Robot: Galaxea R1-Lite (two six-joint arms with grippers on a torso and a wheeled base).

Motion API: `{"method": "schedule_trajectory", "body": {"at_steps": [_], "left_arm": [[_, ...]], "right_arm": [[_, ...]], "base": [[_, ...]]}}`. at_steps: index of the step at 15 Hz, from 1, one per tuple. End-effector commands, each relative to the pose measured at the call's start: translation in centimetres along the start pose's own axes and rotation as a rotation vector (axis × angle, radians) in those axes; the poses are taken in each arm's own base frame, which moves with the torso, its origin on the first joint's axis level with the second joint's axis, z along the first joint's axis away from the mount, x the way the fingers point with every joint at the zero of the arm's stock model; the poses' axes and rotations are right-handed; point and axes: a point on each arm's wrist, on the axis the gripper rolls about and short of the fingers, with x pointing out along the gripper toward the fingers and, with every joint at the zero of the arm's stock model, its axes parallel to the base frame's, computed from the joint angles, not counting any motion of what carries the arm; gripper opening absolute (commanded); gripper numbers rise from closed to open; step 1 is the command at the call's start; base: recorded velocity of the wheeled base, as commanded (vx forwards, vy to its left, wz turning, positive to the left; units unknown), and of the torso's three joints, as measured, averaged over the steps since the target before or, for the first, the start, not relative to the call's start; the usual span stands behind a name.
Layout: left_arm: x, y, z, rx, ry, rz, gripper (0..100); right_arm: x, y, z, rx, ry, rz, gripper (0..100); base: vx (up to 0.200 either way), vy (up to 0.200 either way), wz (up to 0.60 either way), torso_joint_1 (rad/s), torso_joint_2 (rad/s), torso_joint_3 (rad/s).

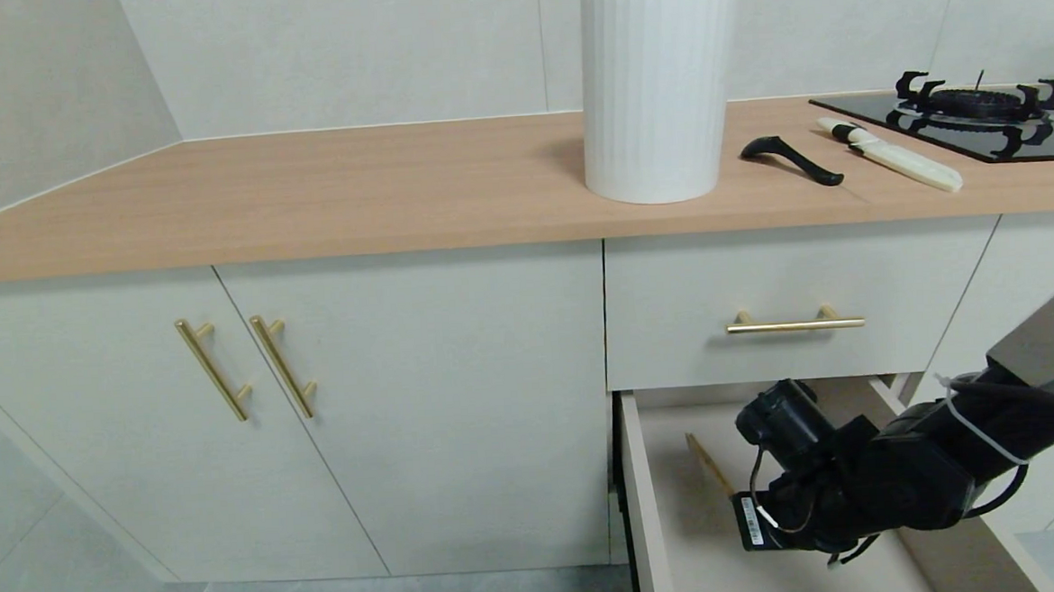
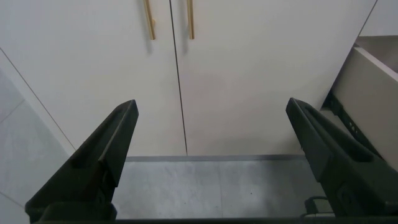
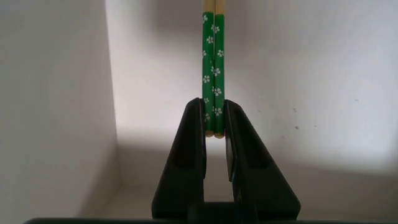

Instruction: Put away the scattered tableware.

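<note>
Chopsticks (image 3: 213, 68), green with white flowers, are pinched side by side in the shut jaws of the right gripper (image 3: 214, 118), inside the open lower drawer (image 1: 642, 506), close to its pale floor and near one side wall. Above, a long wooden bench (image 1: 350, 188) tops two cupboard doors (image 1: 317, 415) with brass handles and a closed upper drawer (image 1: 795, 324). On the bench stands a tall white ribbed canister (image 1: 656, 82), with a black hob (image 1: 978, 119) at the far right end. Between them lie a white-bladed knife (image 1: 894, 155) and, just beside it, a curved black utensil (image 1: 790, 158). The left gripper (image 2: 211, 109) hangs low, facing the cupboard doors, its jaws wide apart and holding nothing.
</note>
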Motion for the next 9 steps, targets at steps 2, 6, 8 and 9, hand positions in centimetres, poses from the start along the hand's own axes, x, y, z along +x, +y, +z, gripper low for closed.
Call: {"method": "schedule_trajectory", "body": {"at_steps": [2, 6, 8, 9], "left_arm": [[0.0, 0.0, 0.0, -0.001, 0.001, 0.0, 100], [0.0, 0.0, 0.0, -0.001, 0.001, 0.0, 100], [0.0, 0.0, 0.0, -0.001, 0.001, 0.0, 100], [0.0, 0.0, 0.0, 0.001, 0.001, 0.0, 100]], "right_arm": [[2.0, -0.1, -0.7, -0.006, 0.048, -0.026, 0], [3.2, 0.0, -0.9, -0.005, 0.055, -0.029, 0], [3.9, -0.1, -1.0, -0.004, 0.04, -0.045, 0], [4.2, -0.1, -1.0, -0.004, 0.033, -0.058, 0]], "base": [[0.0, 0.0, 0.0, 0.0, 0.0, 0.0], [0.0, 0.0, 0.0, 0.0, 0.0, 0.0], [0.0, 0.0, 0.0, 0.0, 0.0, 0.0], [0.0, 0.0, 0.0, 0.0, 0.0, 0.0]]}}
